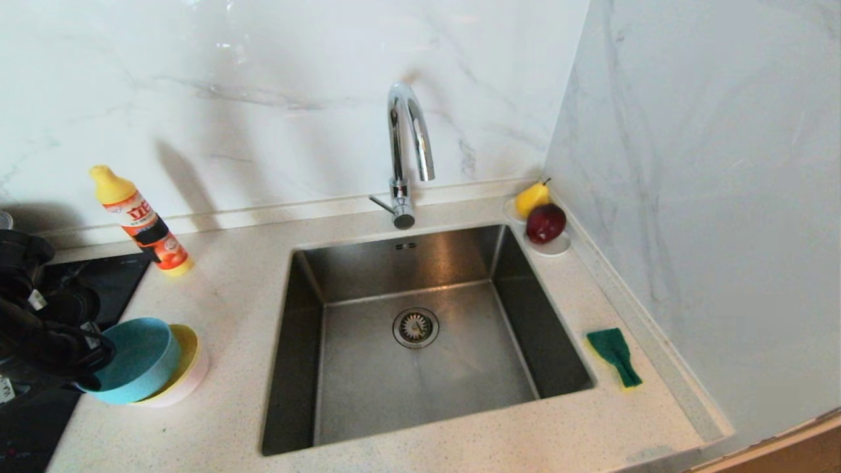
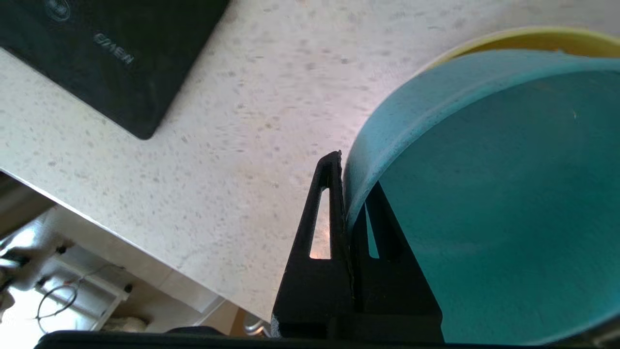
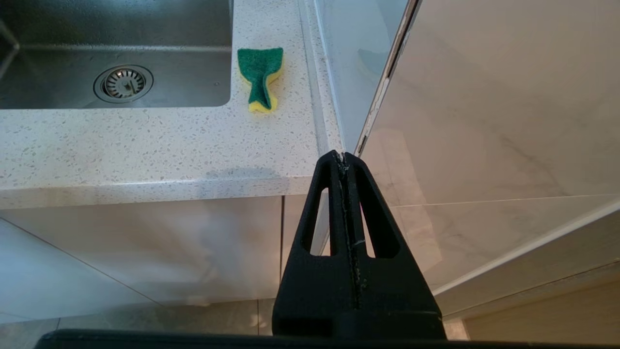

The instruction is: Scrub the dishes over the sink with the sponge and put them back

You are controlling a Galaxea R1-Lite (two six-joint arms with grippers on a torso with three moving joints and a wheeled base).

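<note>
Left wrist view: the left pincer [image 2: 345,194] is clamped on the rim of the teal-blue bowl [image 2: 484,194], one finger outside the wall and one inside, so the bowl is held by its edge. The bowl is tipped up on its side, its hollow facing the camera. Just behind it shows the rim of the yellow bowl [image 2: 533,39], sitting on the speckled white tabletop [image 2: 218,145]. A black cooktop [image 2: 121,58] lies at the tabletop's corner.

In the head view, the left pincer [image 1: 92,374] and its dark arm sit at the left edge. The teal-blue bowl [image 1: 135,358] leans against the yellow bowl [image 1: 187,351], which is nested in the pale pink bowl [image 1: 187,387]. To their right is the steel sink [image 1: 420,328], with a round drain and an arched faucet [image 1: 407,151] behind it. The sponge [image 1: 614,355], green face up and pinched in the middle, lies on the tabletop just beyond the sink's right rim. A detergent bottle [image 1: 141,223] leans behind the bowls, and a saucer with fruit [image 1: 542,220] sits at the back right corner.

The right pincer [image 3: 345,165] is fully closed on nothing, parked low in front of the cabinet, well apart from the sponge.

The step in hand seems to be setting the teal-blue bowl down into the yellow bowl. A rim grip is thin, so lowering the bowl slowly into the yellow bowl, keeping it from swinging, and then letting go should help.
</note>
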